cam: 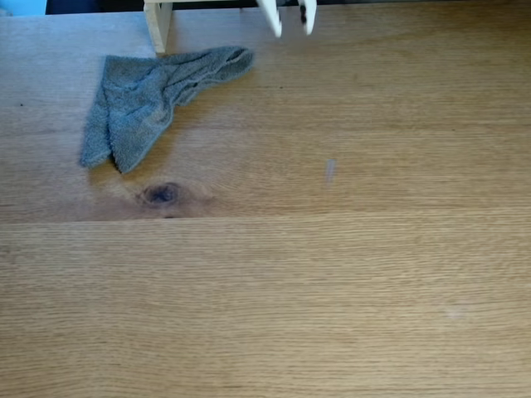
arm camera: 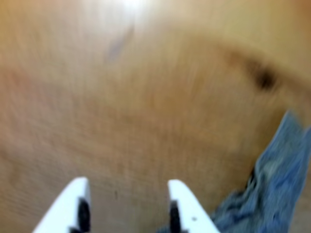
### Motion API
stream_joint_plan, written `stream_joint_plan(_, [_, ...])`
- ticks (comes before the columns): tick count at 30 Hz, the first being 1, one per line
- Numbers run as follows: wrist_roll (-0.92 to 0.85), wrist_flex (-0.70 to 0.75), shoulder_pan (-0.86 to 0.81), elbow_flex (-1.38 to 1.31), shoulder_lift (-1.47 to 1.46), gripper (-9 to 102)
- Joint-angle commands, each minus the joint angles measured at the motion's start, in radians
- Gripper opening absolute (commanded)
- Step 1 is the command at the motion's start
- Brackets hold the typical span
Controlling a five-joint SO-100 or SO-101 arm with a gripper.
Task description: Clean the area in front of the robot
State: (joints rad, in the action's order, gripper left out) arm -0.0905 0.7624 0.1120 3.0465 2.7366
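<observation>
The oak tabletop area (cam: 315, 274) lies bare, with a dark knot (cam: 162, 194) and a small pale grey smudge (cam: 330, 170). A crumpled grey cloth (cam: 145, 99) rests at the upper left in the fixed view. My gripper (cam: 292, 26) hangs at the top edge, its two white fingers apart and holding nothing, to the right of the cloth. The wrist view is blurred: the gripper (arm camera: 129, 187) stands open above the wood, the cloth (arm camera: 272, 189) at the lower right, the knot (arm camera: 265, 77) and smudge (arm camera: 116, 46) farther off.
A pale wooden post (cam: 158, 25) stands at the top, just left of the gripper and touching the cloth's upper edge. A plank seam (cam: 332, 217) runs across the table.
</observation>
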Motion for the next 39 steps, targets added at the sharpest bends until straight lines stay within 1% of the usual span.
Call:
stream_joint_plan(1, [0.051, -0.011, -0.058, -0.288, -0.215, 25])
stream_joint_plan(4, [0.067, -0.012, -0.161, -0.457, -0.371, 31])
stream_joint_plan(9, [0.084, -0.083, -0.394, -0.666, -0.597, 36])
stream_joint_plan(16, [0.066, -0.186, -0.727, -0.816, -0.913, 42])
stream_joint_plan(20, [-0.011, -0.262, -0.861, -0.821, -1.098, 51])
stream_joint_plan(22, [-0.067, -0.288, -0.905, -0.822, -1.177, 56])
stream_joint_plan(25, [-0.166, -0.318, -0.956, -0.825, -1.279, 60])
stream_joint_plan(28, [-0.264, -0.339, -1.002, -0.833, -1.371, 61])
stream_joint_plan(32, [-0.350, -0.376, -1.054, -0.836, -1.471, 59])
stream_joint_plan(39, [-0.443, -0.463, -1.089, -0.836, -1.589, 48])
